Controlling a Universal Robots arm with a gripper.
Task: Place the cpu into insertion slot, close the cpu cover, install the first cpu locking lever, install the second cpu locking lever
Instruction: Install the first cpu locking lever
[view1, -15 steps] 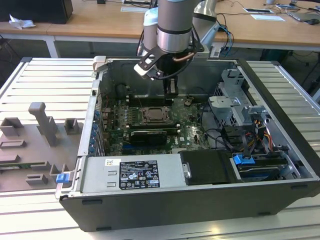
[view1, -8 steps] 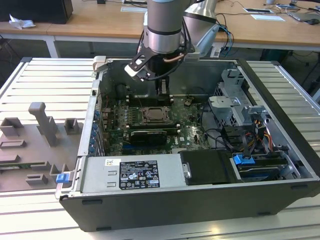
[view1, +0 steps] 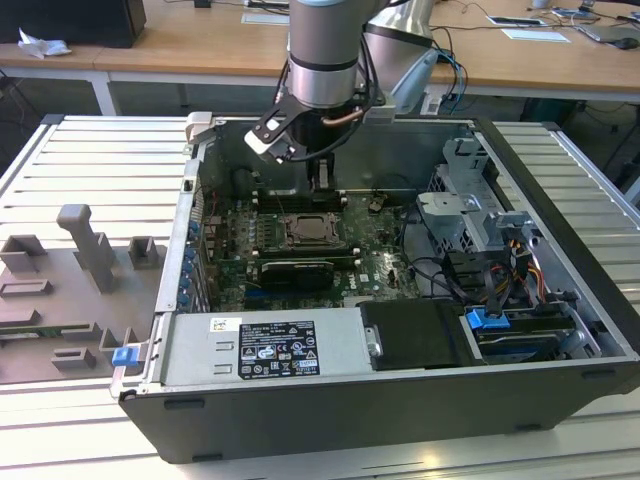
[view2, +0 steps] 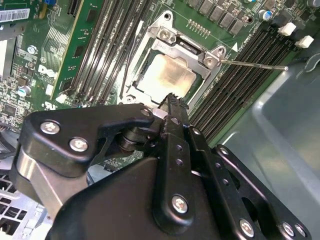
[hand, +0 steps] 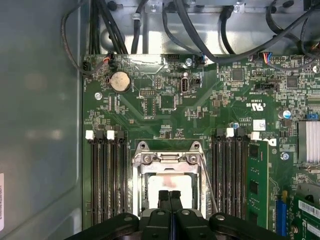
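**Silver cpu cover (hand: 168, 159) down over the cpu (view2: 167, 75)**

You've got the chip lying flat in the insertion slot (view1: 311, 231), with its pale top showing through the cover's cut-out. Your end effector (hand: 169, 195) hangs just above it, fingers pressed together with nothing between them. One thin locking lever (view2: 255, 64) sticks out sideways across the memory slots (view2: 235, 90).

Cpu (view2: 167, 75) under cpu cover (hand: 140, 185); memory slots (view2: 107, 50) flank both sides.
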